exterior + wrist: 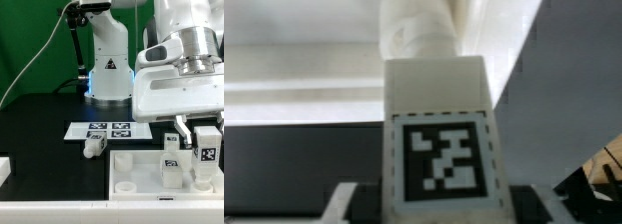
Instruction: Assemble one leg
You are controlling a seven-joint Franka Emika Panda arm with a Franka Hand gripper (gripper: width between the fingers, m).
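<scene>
My gripper (pixel 203 133) is at the exterior view's right, shut on a white leg (pixel 207 150) with a black-and-white tag, held upright just above the large white slab (pixel 135 172). In the wrist view the held leg (pixel 438 120) fills the middle, tag facing the camera, with my gripper (pixel 434 206) around its near end and a finger (pixel 352 200) at its side. A second leg (pixel 172 158) stands on the slab beside the held one. A third leg (pixel 95 144) lies on the black table near the marker board.
The marker board (pixel 110 129) lies flat at mid-table. The arm's white base (pixel 108 70) stands behind it. A white part (pixel 5 170) sits at the exterior view's left edge. A green wall backs the scene.
</scene>
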